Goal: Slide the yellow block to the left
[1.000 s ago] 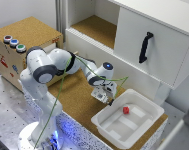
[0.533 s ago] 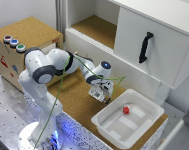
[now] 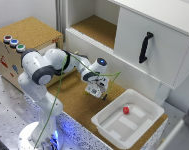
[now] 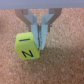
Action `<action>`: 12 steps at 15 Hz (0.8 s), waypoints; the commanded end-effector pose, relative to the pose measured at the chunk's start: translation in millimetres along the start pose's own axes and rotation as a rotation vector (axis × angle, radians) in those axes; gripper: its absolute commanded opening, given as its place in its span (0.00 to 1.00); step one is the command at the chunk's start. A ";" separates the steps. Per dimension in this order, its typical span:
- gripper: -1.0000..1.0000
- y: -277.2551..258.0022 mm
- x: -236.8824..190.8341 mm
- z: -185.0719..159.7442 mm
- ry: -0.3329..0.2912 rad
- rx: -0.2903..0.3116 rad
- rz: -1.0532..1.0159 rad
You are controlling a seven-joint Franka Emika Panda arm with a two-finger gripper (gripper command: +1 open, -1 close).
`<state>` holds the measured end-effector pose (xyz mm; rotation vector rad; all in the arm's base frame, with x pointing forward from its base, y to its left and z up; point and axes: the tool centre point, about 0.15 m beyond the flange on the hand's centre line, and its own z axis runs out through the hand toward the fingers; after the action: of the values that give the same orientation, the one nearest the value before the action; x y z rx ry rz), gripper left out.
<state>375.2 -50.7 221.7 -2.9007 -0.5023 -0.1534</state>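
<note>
Wrist view: the claw stands over the cork surface, fingers drawn almost together with nothing between them; the yellow block, marked with dark letters, lies on the cork touching the outer side of one finger. Exterior view: the claw hides the block, which cannot be made out here. Toward the exterior view's right, a white tray holds a small red object.
</note>
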 end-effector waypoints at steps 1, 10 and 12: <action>1.00 -24.4 -9.0 -63.7 0.071 -0.020 -0.026; 1.00 -36.8 -11.9 -94.3 0.093 -0.036 -0.010; 1.00 -36.8 -11.9 -94.3 0.093 -0.036 -0.010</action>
<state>352.4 -40.6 313.1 -2.8541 -0.5151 -0.3180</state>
